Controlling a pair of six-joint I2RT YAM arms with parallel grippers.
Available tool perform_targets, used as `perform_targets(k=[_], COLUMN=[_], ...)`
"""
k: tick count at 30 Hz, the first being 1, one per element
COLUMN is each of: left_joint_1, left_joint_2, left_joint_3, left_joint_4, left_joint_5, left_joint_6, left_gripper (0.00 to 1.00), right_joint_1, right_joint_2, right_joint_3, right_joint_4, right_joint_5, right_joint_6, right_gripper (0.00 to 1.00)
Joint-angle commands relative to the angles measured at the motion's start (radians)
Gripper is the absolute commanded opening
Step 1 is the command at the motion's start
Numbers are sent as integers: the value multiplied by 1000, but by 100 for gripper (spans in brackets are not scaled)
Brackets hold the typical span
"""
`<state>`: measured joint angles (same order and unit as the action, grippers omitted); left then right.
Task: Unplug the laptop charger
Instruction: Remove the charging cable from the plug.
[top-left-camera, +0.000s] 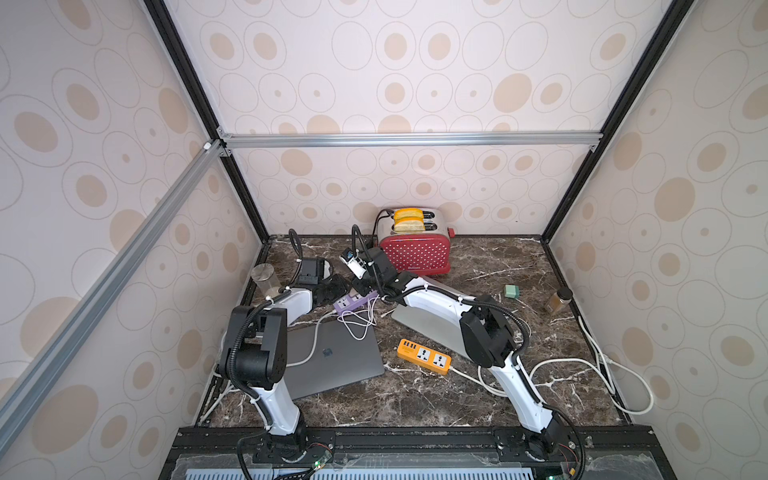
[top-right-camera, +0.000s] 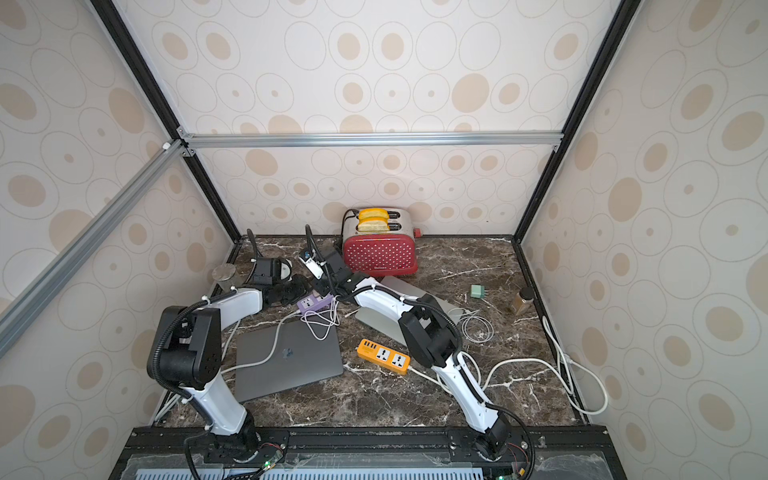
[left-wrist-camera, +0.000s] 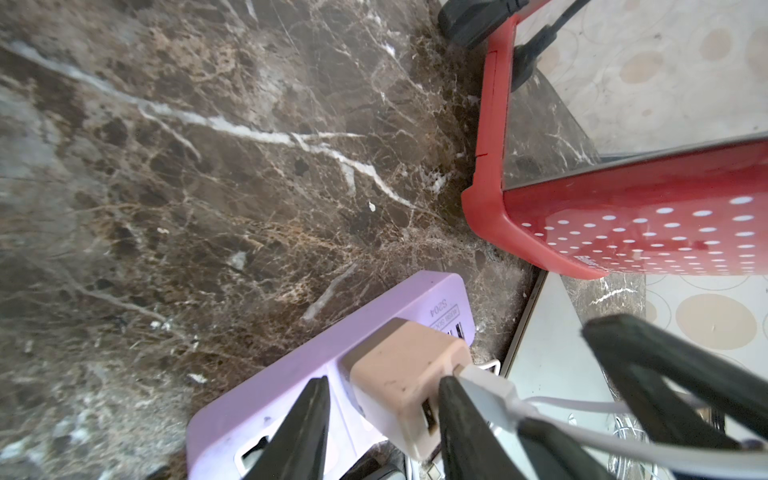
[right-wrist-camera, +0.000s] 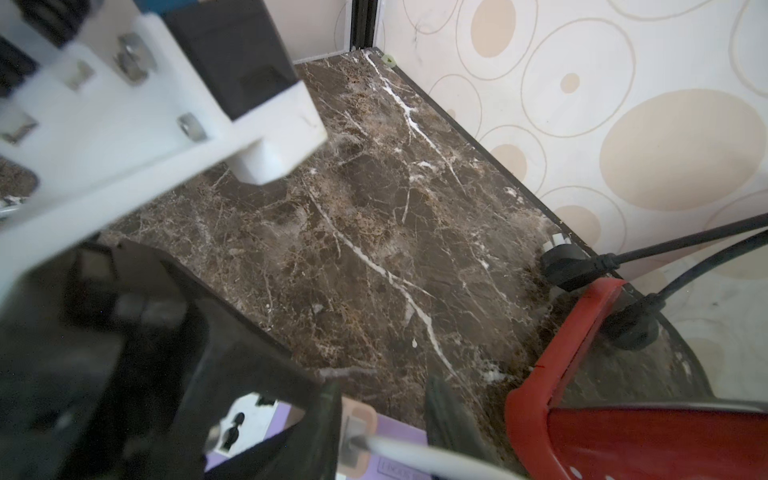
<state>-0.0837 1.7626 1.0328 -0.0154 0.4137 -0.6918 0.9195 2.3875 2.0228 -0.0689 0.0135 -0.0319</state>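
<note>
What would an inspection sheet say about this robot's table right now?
Surface: brown marble table.
Job's things: charger plugged into purple power strip.
Clutter: toaster, grey laptop, silver laptop, orange power strip, green adapter, jar, glass.
Grippers: left gripper straddles the charger, grip unclear; right gripper open around it.
Cables: white cable tangled on the table; long white cord loops from the orange power strip.
Surroundings: spotted walls, metal frame.
</note>
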Motion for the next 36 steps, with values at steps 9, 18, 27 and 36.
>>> perform_targets(k=[9, 18, 27, 36], left_joint_1=[0, 0, 0, 1], left_joint_2=[36, 39, 43, 41], left_joint_3=[-32, -34, -35, -36], left_joint_4=[-116, -113, -110, -107], left_joint_5=[-26, -28, -26, -24], left_joint_6=[17, 15, 15, 15], left_gripper=[44, 45, 45, 44], right_joint_1=[6, 5, 10, 10], right_joint_2=[21, 33, 37, 51], right_joint_3=[-13, -3, -14, 8], right_joint_4=[-14, -43, -48, -96], right_joint_5=[3, -3, -1, 13], right_joint_6=[33, 41, 53, 68], right_gripper=[31, 28, 27, 28])
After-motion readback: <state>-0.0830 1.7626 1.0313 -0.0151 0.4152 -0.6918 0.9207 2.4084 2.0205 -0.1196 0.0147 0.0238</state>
